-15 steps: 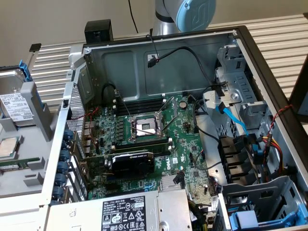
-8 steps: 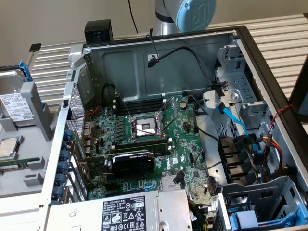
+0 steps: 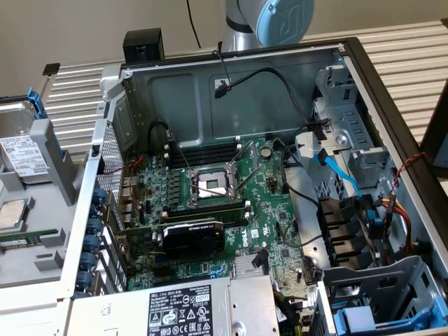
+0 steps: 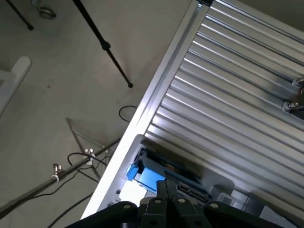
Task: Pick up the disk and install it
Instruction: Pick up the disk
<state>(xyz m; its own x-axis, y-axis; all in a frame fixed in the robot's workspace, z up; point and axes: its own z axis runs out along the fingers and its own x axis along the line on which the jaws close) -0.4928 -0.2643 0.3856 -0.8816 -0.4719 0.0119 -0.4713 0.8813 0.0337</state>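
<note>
The disk is a silver drive with a white label, clipped in a blue frame. It lies in a grey holder at the exterior view's left, outside the open computer case. Part of the arm, a joint with a blue cap, rises behind the case's back wall. In the wrist view my gripper is shut with nothing in it. It hangs high over the slatted table's edge. The disk's blue frame and a bit of its white label show just past the fingertips, far below.
A small square CPU chip lies in front of the disk. Inside the case are the motherboard, a labelled power-supply box, loose cables and blue-clipped drive bays at the exterior view's right. Tripod legs and cables stand on the floor beside the slatted table.
</note>
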